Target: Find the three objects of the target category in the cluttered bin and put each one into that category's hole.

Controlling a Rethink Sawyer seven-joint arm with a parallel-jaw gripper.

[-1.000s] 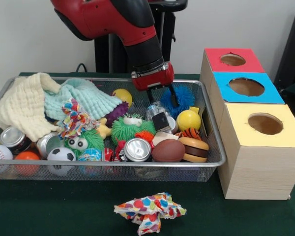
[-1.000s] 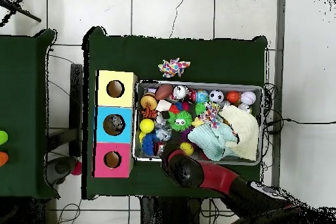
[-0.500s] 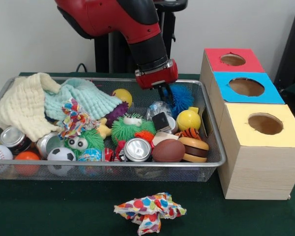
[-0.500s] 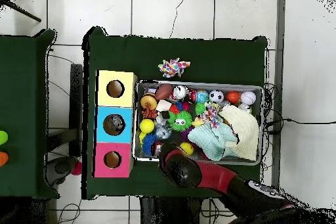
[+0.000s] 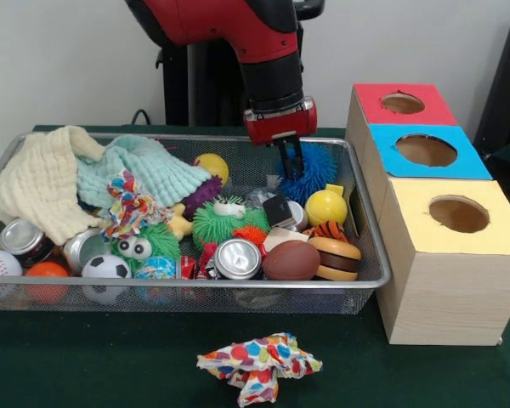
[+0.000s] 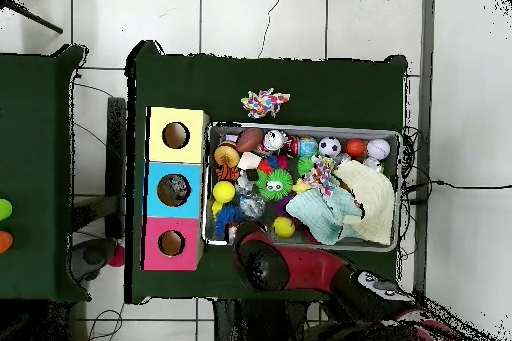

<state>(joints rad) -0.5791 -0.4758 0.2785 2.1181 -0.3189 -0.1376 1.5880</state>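
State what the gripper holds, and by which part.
The gripper appears shut on the spiky blue rubber ball, pinching the spikes on its upper left side.

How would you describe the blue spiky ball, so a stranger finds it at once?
Look in the wire bin, at its far corner nearest the red box. The blue spiky ball lies there under the robot's hand, behind a smooth yellow ball; only it is blue and bristly.

Front camera faces the bin (image 5: 370, 255) closely; overhead looks down, sharing it.
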